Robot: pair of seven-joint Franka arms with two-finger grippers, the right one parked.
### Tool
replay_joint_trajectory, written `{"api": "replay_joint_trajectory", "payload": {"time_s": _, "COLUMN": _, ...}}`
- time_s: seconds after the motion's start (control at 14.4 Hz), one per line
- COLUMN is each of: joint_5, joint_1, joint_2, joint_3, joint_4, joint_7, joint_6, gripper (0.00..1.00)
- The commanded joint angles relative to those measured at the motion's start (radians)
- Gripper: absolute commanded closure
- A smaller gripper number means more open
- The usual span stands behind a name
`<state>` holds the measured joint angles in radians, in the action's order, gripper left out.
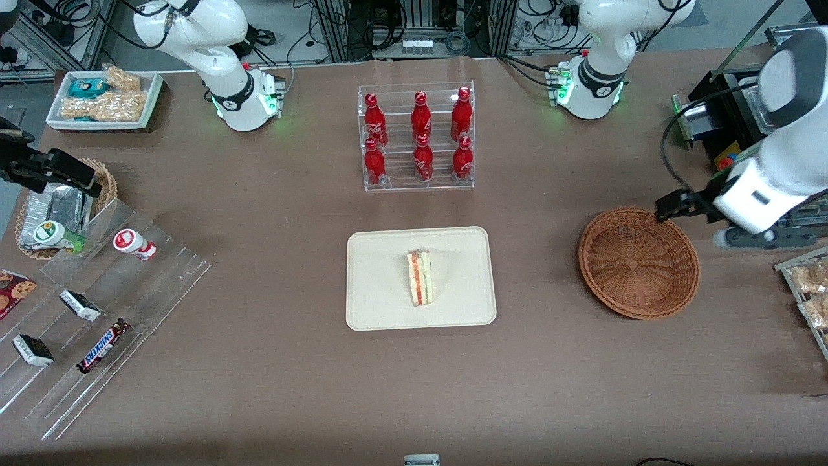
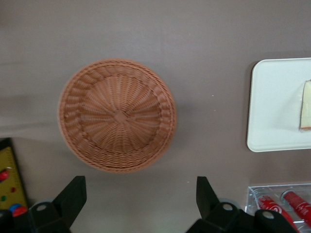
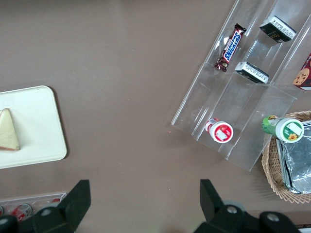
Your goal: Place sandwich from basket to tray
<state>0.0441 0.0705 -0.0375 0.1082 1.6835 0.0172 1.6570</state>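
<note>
The sandwich (image 1: 420,278) (image 2: 306,104) lies on the cream tray (image 1: 381,259) (image 2: 274,97) at the middle of the table, its red and green filling edge showing. The round reddish-brown wicker basket (image 1: 638,262) (image 2: 116,115) stands beside the tray toward the working arm's end and holds nothing. My gripper (image 1: 693,212) (image 2: 140,187) hangs high above the table, by the basket's rim that is farther from the front camera. It is open, its fingers (image 2: 75,191) wide apart with only bare table between them.
A clear rack of red bottles (image 1: 417,136) (image 2: 282,204) stands farther from the front camera than the tray. Snack packs (image 1: 812,285) and a black device (image 1: 718,116) sit at the working arm's end. A stepped acrylic display (image 1: 97,310) and a small wicker basket (image 1: 65,207) lie toward the parked arm's end.
</note>
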Motion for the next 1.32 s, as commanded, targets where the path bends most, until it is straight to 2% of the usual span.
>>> {"api": "replay_joint_trajectory", "payload": {"time_s": 0.0, "joint_5": 0.013, "joint_1": -0.079, "joint_2": 0.054, "joint_3": -0.099, "joint_4": 0.018, "joint_7": -0.049, "joint_6": -0.006, "gripper": 0.00}}
{"api": "replay_joint_trajectory", "payload": {"time_s": 0.49, "joint_5": 0.002, "joint_1": -0.123, "joint_2": 0.035, "joint_3": -0.105, "joint_4": -0.065, "joint_7": -0.048, "joint_6": -0.008, "gripper": 0.00}}
{"api": "replay_joint_trajectory", "payload": {"time_s": 0.83, "joint_5": 0.000, "joint_1": -0.123, "joint_2": 0.045, "joint_3": -0.102, "joint_4": -0.088, "joint_7": -0.083, "joint_6": -0.092, "gripper": 0.00}}
{"api": "replay_joint_trajectory", "payload": {"time_s": 0.97, "joint_5": -0.001, "joint_1": -0.123, "joint_2": 0.042, "joint_3": -0.097, "joint_4": -0.140, "joint_7": -0.085, "joint_6": -0.152, "gripper": 0.00}}
{"api": "replay_joint_trajectory", "payload": {"time_s": 1.25, "joint_5": -0.004, "joint_1": -0.123, "joint_2": 0.038, "joint_3": -0.099, "joint_4": -0.140, "joint_7": -0.085, "joint_6": -0.155, "gripper": 0.00}}
